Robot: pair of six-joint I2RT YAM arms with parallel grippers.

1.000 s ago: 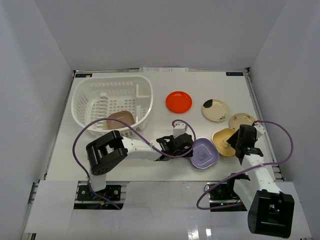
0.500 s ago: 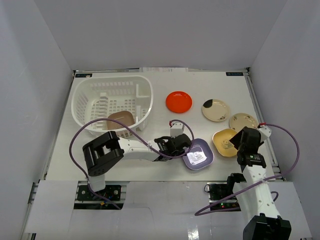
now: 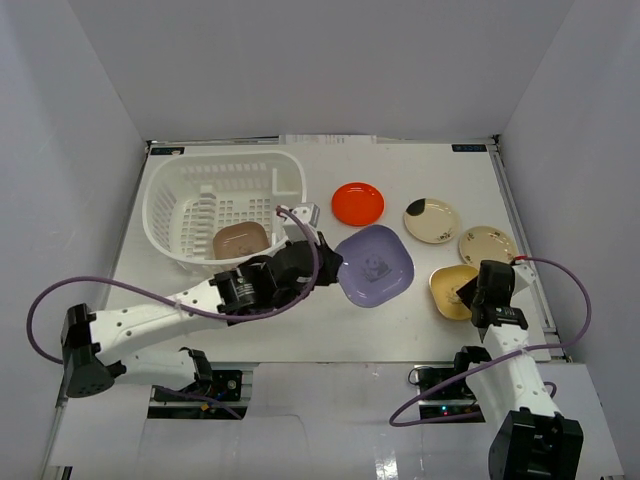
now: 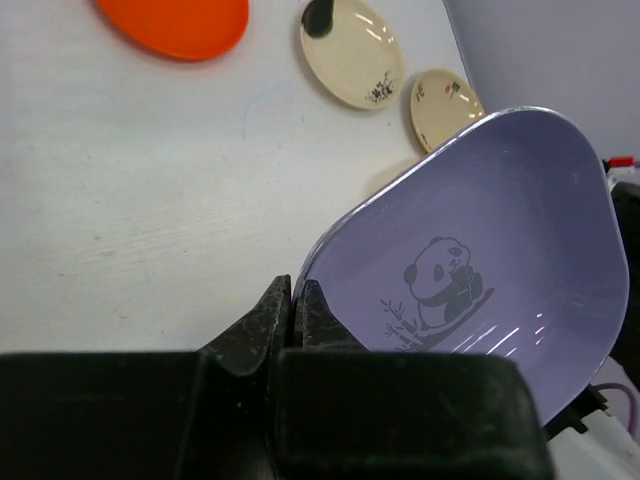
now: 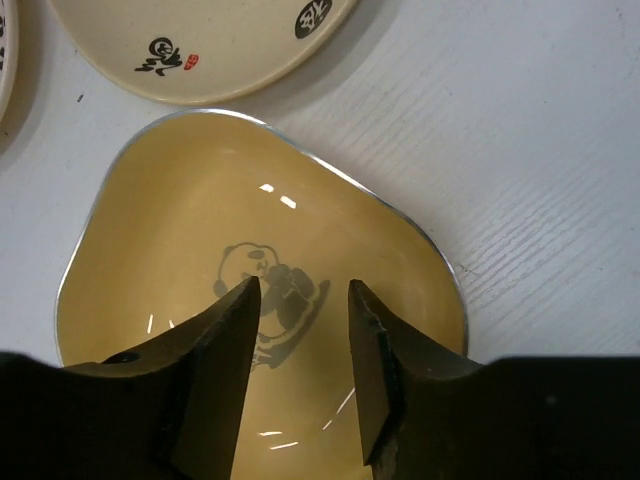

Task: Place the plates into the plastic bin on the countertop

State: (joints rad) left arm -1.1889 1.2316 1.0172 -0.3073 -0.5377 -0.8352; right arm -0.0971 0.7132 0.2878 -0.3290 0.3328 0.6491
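Observation:
My left gripper (image 3: 328,268) (image 4: 293,290) is shut on the rim of a purple plate (image 3: 376,265) (image 4: 480,230) with a panda print, held tilted above the countertop (image 3: 400,330) just right of the plastic bin (image 3: 170,195). A brown plate (image 3: 240,240) lies inside the bin. My right gripper (image 3: 468,296) (image 5: 303,290) is open, its fingers poised over the inside of a yellow plate (image 3: 447,285) (image 5: 190,200) with a panda print. A red plate (image 3: 358,203) (image 4: 175,20), a cream plate (image 3: 432,220) (image 4: 350,50) and a beige plate (image 3: 485,243) (image 4: 445,105) lie on the countertop.
White walls stand close on the left, back and right. The left arm stretches across the front of the bin, and its purple cable (image 3: 50,310) loops out at the left. The cream plate's edge (image 5: 200,50) lies just beyond the yellow one.
My left gripper shut on the purple plate, lifted it and carried it back and left, towards the bin. My right gripper drew back slightly over the yellow plate and its jaws narrowed.

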